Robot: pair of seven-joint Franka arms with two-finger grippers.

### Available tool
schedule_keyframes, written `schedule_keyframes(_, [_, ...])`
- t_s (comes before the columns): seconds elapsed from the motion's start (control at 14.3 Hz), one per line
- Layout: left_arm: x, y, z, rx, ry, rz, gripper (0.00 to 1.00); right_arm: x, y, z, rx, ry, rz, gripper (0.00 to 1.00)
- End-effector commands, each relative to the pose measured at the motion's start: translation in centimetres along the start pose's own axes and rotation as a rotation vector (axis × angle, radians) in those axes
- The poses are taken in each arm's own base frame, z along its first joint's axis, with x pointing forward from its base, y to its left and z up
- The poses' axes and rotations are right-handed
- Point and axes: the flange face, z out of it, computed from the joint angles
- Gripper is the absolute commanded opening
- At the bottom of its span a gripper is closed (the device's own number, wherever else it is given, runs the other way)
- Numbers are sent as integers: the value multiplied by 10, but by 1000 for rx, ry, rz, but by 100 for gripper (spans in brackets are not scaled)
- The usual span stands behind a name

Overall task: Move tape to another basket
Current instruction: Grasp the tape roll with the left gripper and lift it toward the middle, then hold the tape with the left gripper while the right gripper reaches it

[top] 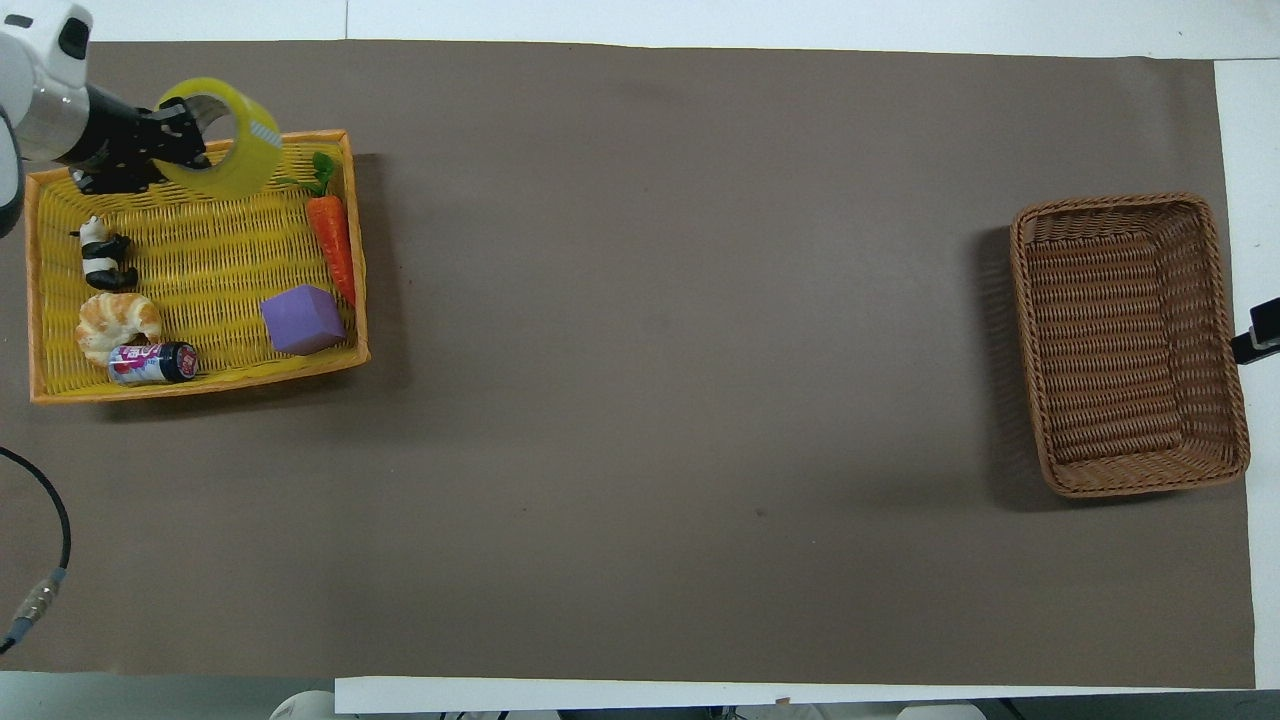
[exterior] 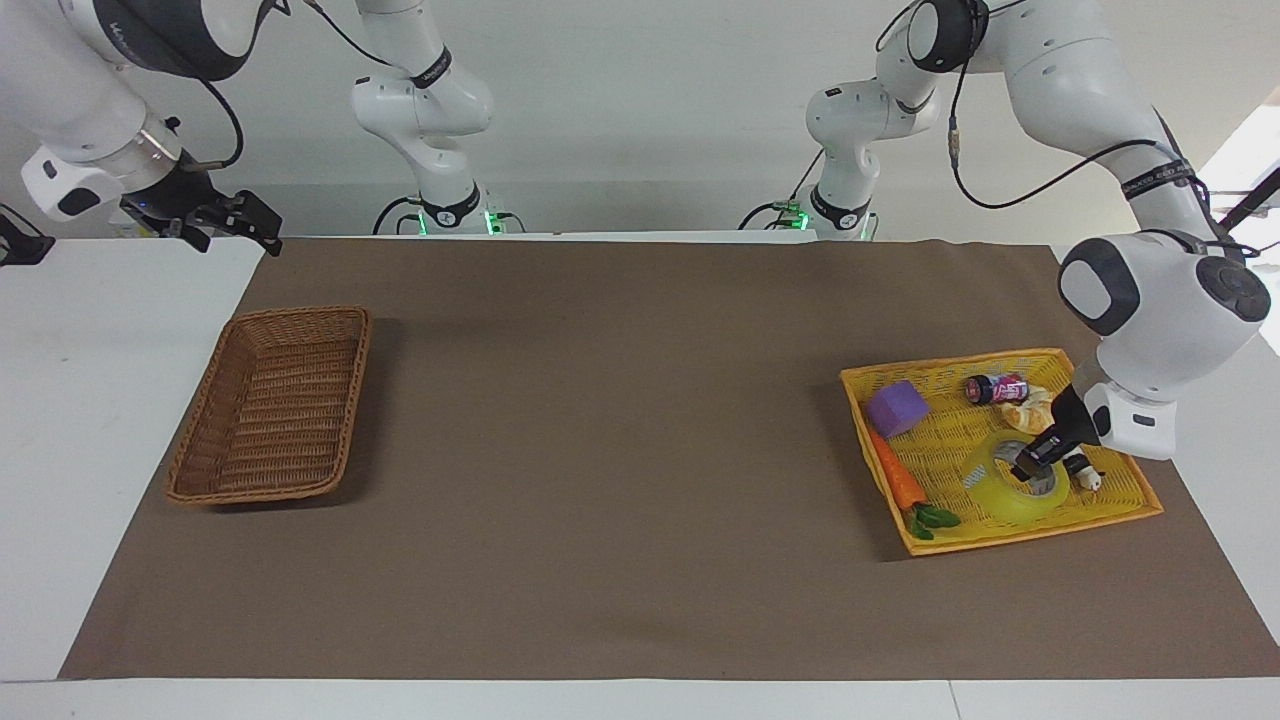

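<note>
The tape (exterior: 1003, 490) is a yellow roll, tilted and lifted just above the yellow tray (exterior: 1000, 541). My left gripper (exterior: 1036, 462) is shut on the tape's wall, with one finger inside its core. In the overhead view the left gripper (top: 178, 142) holds the tape (top: 232, 152) over the tray's edge farthest from the robots. The brown wicker basket (exterior: 270, 410) stands empty at the right arm's end of the table; it also shows in the overhead view (top: 1120, 340). My right gripper (exterior: 250, 225) waits in the air beside that basket, and only its tip (top: 1258, 340) shows from overhead.
The yellow tray (top: 200, 385) holds a carrot (top: 333, 245), a purple cube (top: 300, 320), a small can (top: 150, 365), a croissant (top: 115, 320) and a panda toy (top: 105, 262). A brown mat (exterior: 600, 450) covers the table between the tray and the basket.
</note>
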Motion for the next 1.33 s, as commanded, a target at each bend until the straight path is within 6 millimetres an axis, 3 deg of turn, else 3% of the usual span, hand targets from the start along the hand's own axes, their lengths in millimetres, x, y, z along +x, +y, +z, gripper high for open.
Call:
schedule_keyframes(0.0, [-68, 85, -1, -23, -18, -64, 0, -6, 2, 1, 1, 11, -17, 99])
schedule_keyframes(0.07, [-96, 114, 0, -25, -24, -67, 0, -7, 2, 1, 2, 11, -16, 99])
schedule_keyframes(0.28, [-205, 189, 6, -29, -65, 35, 0, -6, 2, 1, 1, 11, -17, 99])
schedule_keyframes(0.35, [-238, 205, 6, -41, -89, 71, 0, -7, 1, 1, 1, 8, -20, 99])
schedule_keyframes(0.49, [-284, 226, 6, -63, -123, 130, 0, -10, -1, -2, 6, 5, -33, 99])
schedule_keyframes(0.63, [-298, 239, 2, -107, -120, 146, 0, -4, -17, 0, 117, 56, -133, 99])
schedule_keyframes(0.77, [-292, 237, 1, -112, -113, 139, 0, 9, -40, 16, 333, 103, -146, 99])
schedule_keyframes(0.98, [-290, 236, 2, -105, -111, 151, 0, 43, -74, 72, 749, 125, -79, 99])
schedule_keyframes(1.12, [-291, 236, 2, -104, -112, 152, 0, 63, -129, 106, 968, 141, -27, 99])
schedule_keyframes(1.26, [-294, 236, 4, -99, -114, 159, 0, 88, -178, 138, 1075, 151, -15, 99])
